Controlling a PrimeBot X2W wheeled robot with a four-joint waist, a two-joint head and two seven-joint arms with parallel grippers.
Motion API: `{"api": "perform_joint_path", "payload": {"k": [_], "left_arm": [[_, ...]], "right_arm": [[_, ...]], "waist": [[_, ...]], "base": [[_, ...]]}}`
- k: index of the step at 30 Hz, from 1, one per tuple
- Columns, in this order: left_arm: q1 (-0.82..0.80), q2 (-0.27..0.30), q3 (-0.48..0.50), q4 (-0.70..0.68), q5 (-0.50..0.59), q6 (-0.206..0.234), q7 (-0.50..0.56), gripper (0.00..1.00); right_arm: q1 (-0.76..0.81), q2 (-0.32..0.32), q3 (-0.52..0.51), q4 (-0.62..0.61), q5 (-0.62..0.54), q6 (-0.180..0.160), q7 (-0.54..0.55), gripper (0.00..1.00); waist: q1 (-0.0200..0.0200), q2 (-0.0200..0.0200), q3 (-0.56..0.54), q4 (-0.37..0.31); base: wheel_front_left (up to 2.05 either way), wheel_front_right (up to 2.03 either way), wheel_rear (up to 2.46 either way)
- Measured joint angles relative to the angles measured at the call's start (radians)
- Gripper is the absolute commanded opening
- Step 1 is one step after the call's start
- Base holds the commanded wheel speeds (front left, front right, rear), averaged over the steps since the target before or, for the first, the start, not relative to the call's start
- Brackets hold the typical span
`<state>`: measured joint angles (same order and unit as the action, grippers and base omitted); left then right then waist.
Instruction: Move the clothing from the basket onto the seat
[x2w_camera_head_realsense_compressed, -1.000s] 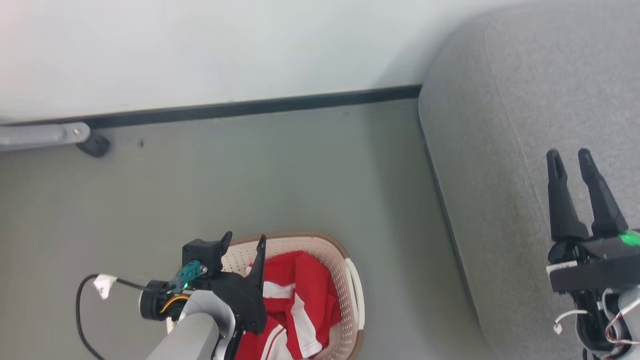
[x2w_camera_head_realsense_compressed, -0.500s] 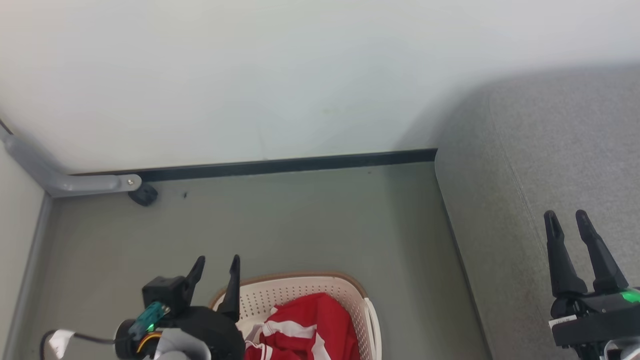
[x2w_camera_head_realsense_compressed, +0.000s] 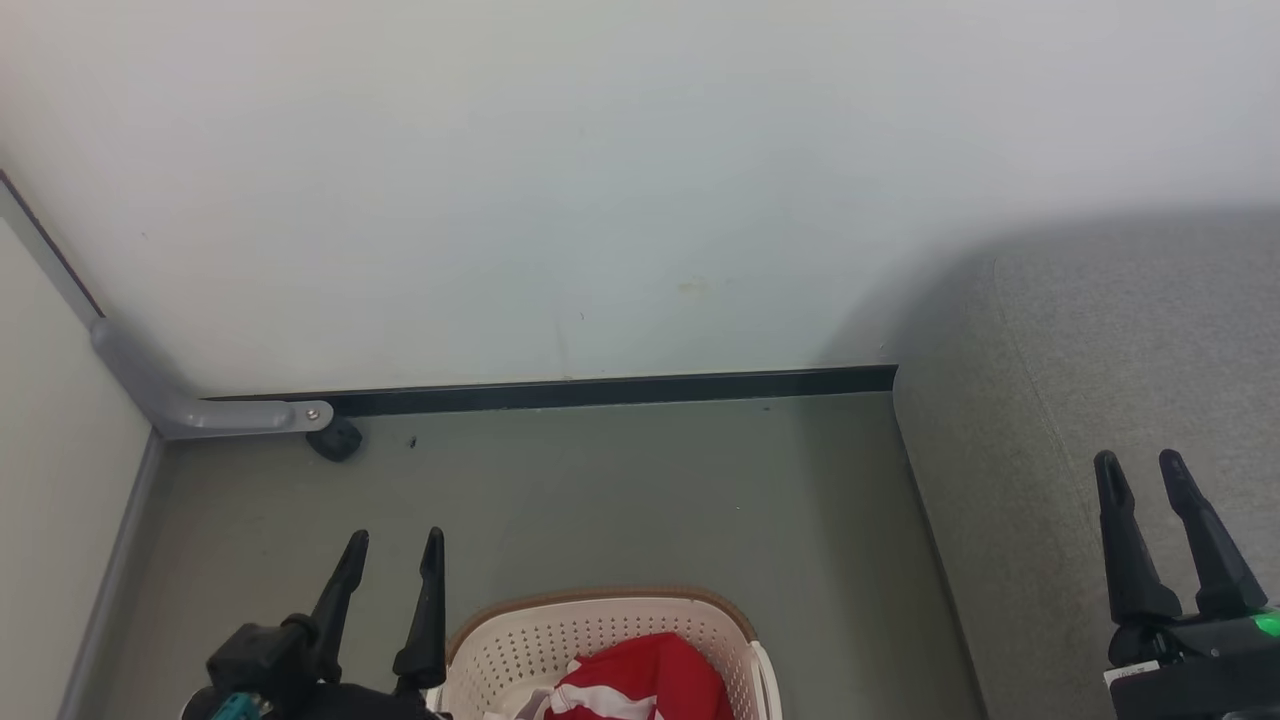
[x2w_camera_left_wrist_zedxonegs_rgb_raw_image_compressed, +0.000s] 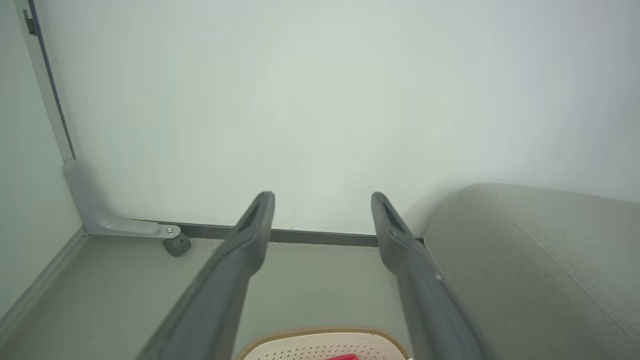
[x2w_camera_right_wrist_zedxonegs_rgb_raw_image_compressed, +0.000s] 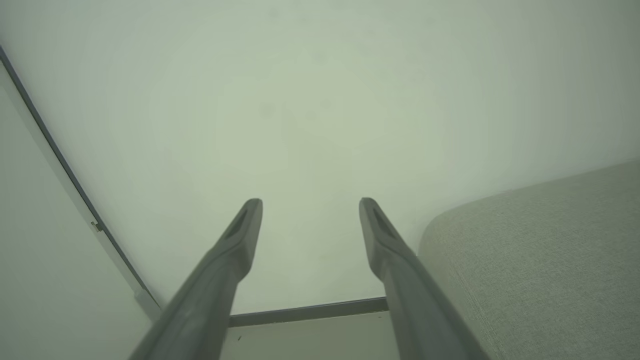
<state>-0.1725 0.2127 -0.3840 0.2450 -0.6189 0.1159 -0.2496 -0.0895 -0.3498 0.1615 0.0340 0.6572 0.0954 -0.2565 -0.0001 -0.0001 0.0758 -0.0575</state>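
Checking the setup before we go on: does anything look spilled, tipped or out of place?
Nothing stands out. The basket, partly out of frame, stands upright beside the seat with the clothing inside it; the left gripper and right gripper are open and empty.

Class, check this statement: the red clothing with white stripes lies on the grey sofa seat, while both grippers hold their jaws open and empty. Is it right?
One error. The head view shows the red fabric clothing with white stripes in the oval cream plastic basket, not on the grey upholstered sofa seat. The left gripper and right gripper do have open, empty jaws.
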Motion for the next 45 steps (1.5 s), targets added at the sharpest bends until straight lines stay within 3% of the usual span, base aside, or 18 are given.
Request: {"api": "perform_joint_path", "payload": {"k": [11, 29, 45], "left_arm": [[0.082, 0.004, 0.073, -0.191, 0.061, 0.008, 0.0, 1.0], [0.101, -0.059, 0.145, -0.261, 0.167, 0.008, 0.038, 1.0], [0.071, -0.099, 0.125, -0.308, 0.244, 0.008, 0.125, 1.0]], "right_arm": [[0.001, -0.023, -0.029, -0.033, -0.021, -0.015, 0.0, 1.0], [-0.011, -0.05, -0.013, -0.048, -0.109, -0.062, 0.0, 1.0], [-0.06, -0.07, -0.048, -0.094, -0.098, -0.069, 0.0, 1.0]], "waist": [[0.0001, 0.0001, 0.004, 0.005], [0.0002, 0.0002, 0.04, 0.003], [0.0002, 0.0003, 0.148, -0.009]], "base": [[0.0, 0.0, 0.0], [0.0, 0.0, 0.0], [0.0, 0.0, 0.0]]}}
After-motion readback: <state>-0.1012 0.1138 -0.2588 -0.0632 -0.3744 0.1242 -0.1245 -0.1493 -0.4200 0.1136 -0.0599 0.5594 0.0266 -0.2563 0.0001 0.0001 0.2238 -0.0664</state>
